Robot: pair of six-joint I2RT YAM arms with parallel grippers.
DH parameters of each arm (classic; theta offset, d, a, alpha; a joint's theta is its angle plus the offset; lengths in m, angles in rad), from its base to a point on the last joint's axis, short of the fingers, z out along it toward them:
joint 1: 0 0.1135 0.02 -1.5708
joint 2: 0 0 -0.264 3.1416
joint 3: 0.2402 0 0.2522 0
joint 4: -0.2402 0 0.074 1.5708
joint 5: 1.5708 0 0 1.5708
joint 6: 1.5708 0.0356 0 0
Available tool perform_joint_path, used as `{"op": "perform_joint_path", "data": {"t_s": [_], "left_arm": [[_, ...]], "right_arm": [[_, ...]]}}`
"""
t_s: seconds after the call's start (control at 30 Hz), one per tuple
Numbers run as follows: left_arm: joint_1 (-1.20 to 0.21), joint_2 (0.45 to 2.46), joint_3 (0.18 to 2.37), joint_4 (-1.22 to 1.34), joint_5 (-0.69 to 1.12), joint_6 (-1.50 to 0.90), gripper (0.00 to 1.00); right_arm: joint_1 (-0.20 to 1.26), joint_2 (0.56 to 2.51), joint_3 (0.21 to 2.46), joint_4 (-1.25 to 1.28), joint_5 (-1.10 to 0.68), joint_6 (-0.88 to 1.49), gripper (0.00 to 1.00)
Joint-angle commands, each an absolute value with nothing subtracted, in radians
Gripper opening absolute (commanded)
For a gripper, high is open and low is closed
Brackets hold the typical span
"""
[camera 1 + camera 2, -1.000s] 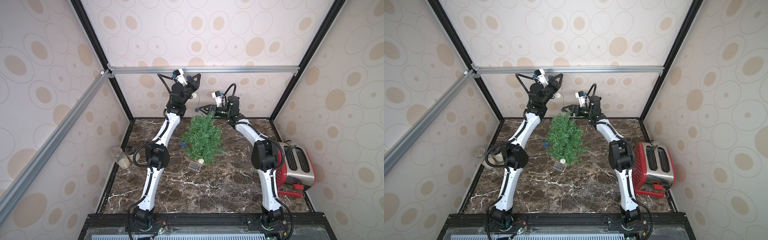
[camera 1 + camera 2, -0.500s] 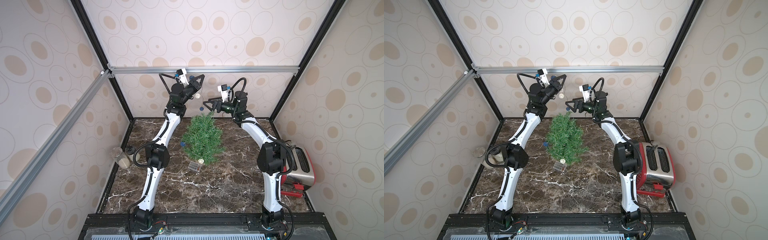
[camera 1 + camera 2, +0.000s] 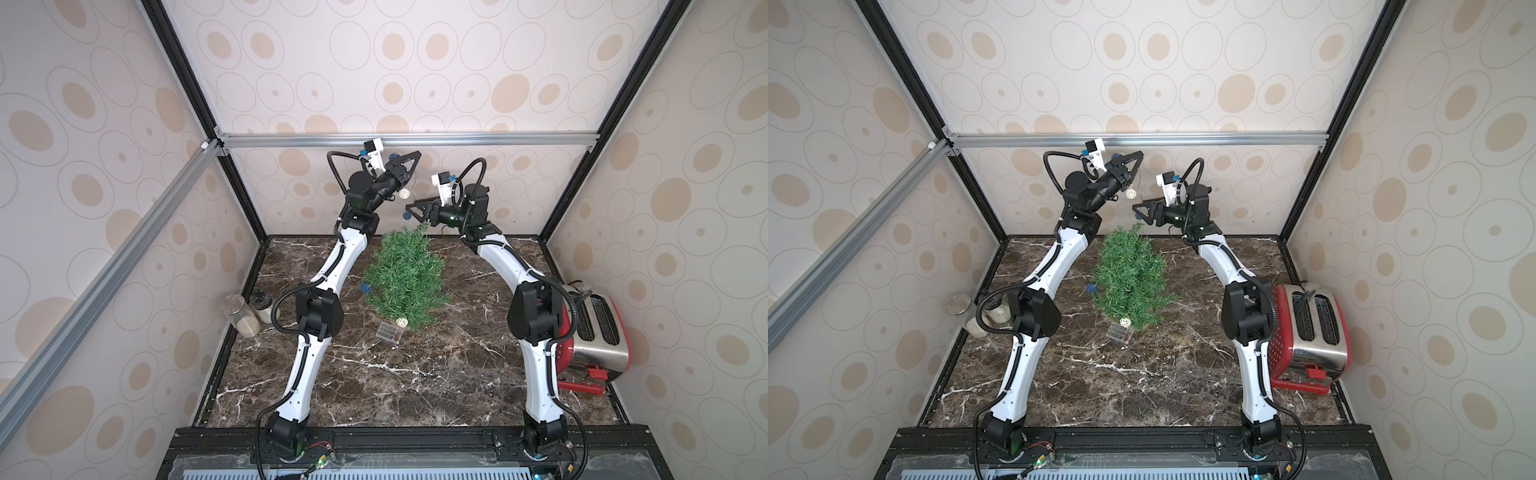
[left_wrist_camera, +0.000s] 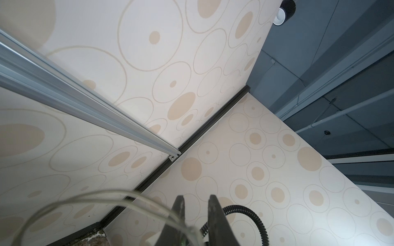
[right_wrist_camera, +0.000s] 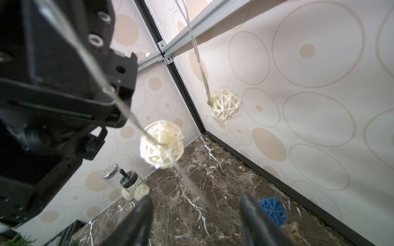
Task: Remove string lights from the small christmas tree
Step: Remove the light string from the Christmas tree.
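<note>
The small christmas tree [image 3: 405,278] stands green and bushy mid-table in both top views. The string lights run up from it as a thin clear wire [image 5: 191,187]. A blue ball [image 3: 365,288] sits on the tree's left side, and a cream ball [image 3: 400,322] and the clear battery box [image 3: 390,332] lie at its foot. My left gripper [image 3: 417,154] is raised near the back wall, shut on the wire, with a cream ball [image 3: 404,193] dangling below it. My right gripper [image 5: 196,198] hovers above the treetop, open, the wire passing between its fingers and a blue ball [image 5: 273,210] beside one finger.
A red toaster [image 3: 598,332] stands at the right wall. Two glass jars [image 3: 241,316] stand in the left corner. An aluminium bar [image 3: 407,139] crosses the back wall just above the left gripper. The two grippers are close together over the tree.
My right gripper has stayed just above the treetop, below the left gripper, and its jaws are open. The left gripper has moved a little to the right with the wire.
</note>
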State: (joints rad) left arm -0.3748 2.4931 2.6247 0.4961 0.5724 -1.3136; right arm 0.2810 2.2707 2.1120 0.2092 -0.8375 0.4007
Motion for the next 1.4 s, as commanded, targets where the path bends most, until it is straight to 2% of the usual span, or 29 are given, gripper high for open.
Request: {"op": "perform_joint_path", "data": {"t_s": [0.0,0.07,0.2,0.27,0.3,0.37,0.47,0.57,0.77,0.93,1.37], "left_arm": [[-0.381,2.498,2.644,0.578,0.621,-1.366,0.0],[-0.379,2.489,2.623,0.569,0.626,-1.365,0.0],[-0.376,2.477,2.608,0.467,0.624,-1.314,0.0],[-0.371,2.476,2.605,0.407,0.618,-1.289,0.0],[-0.366,2.477,2.602,0.386,0.611,-1.283,0.05],[-0.358,2.476,2.595,0.339,0.595,-1.278,0.23],[-0.343,2.48,2.587,0.284,0.569,-1.265,0.38],[-0.328,2.48,2.56,0.276,0.548,-1.271,0.62],[-0.313,2.428,2.481,0.255,0.519,-1.242,0.81],[-0.298,2.353,2.381,0.254,0.488,-1.217,0.87],[-0.287,2.033,2.038,0.186,0.408,-1.069,0.92]], "right_arm": [[0.286,2.281,2.155,0.256,-0.81,0.416,0.37],[0.286,2.264,2.141,0.26,-0.779,0.419,0.18],[0.254,2.201,2.064,0.299,-0.681,0.432,0.01],[0.235,2.169,2.025,0.331,-0.638,0.475,0.0],[0.227,2.154,2.002,0.35,-0.619,0.493,0.0],[0.206,2.116,1.944,0.388,-0.563,0.534,0.0],[0.181,2.078,1.887,0.418,-0.501,0.576,0.0],[0.163,2.052,1.849,0.405,-0.441,0.59,0.0],[0.143,1.993,1.778,0.406,-0.407,0.604,0.0],[0.143,1.911,1.697,0.411,-0.394,0.597,0.0],[0.175,1.617,1.474,0.349,-0.337,0.498,0.0]]}}
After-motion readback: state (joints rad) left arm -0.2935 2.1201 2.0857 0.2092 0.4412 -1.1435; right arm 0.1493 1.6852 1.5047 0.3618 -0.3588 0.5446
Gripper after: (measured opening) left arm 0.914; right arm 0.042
